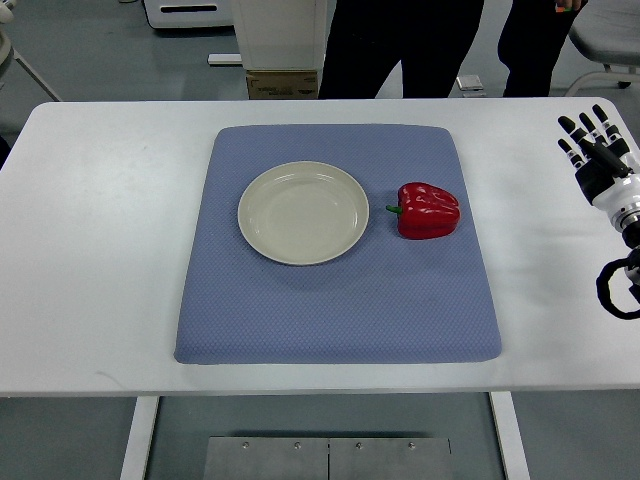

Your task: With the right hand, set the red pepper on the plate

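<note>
A red pepper [429, 210] with a green stem lies on its side on a blue mat [338, 290], just right of a round cream plate [303, 212] that holds nothing. My right hand [592, 142] hovers over the white table near the right edge, well to the right of the pepper. Its fingers are straight and spread, holding nothing. The left arm does not show.
The white table [100, 240] carries the mat in its middle. A person in dark trousers [400, 45] stands beyond the far edge. A cardboard box [282, 82] and a chair [605, 35] stand behind the table. A black cable loop [615, 290] hangs by my right wrist.
</note>
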Controlling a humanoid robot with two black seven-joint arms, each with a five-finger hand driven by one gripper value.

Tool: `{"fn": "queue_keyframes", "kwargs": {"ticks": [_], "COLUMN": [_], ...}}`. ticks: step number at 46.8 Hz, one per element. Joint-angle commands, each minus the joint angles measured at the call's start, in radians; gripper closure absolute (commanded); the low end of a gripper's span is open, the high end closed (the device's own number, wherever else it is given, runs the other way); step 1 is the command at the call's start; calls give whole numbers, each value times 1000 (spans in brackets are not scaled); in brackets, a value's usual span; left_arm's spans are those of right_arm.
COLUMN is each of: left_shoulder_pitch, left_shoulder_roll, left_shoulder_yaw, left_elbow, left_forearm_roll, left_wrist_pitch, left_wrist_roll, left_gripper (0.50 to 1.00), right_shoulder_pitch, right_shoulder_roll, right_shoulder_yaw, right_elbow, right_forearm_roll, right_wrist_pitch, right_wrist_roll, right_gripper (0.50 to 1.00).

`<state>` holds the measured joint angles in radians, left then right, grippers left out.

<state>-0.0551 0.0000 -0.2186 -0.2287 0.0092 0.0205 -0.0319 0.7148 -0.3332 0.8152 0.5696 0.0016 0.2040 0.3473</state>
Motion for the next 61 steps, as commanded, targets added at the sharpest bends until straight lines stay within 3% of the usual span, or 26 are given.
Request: {"fn": "queue_keyframes", "kwargs": {"ticks": [1,34,49,56,61], "left_shoulder_pitch": [8,46,46,44,46], "left_shoulder_roll": [0,0,0,0,0], "left_shoulder_yaw": [-1,-1,-1,-1,-1], "left_elbow": [0,0,0,0,0], "left_forearm_roll": [0,6,6,6,6], "left_wrist_pitch": [2,4,4,4,4], "left_wrist_roll": [0,-16,-16,-16,-16], "left_gripper": [500,500,500,500,500], "right_shoulder_pitch": [0,32,126,175,198], "right_shoulder_roll": [5,25,14,-18,-107], "right_shoulder_yaw": [-4,-28,-195,-258,-323], "right_elbow": [-1,-5,1,13,122], "right_forearm_roll": [-3,-9,-11,-11,-12], "right_wrist_pitch": [2,-5,-1,6,8], "right_wrist_roll": [31,32,27,-14,-34], "right_gripper": [500,500,500,500,500]}}
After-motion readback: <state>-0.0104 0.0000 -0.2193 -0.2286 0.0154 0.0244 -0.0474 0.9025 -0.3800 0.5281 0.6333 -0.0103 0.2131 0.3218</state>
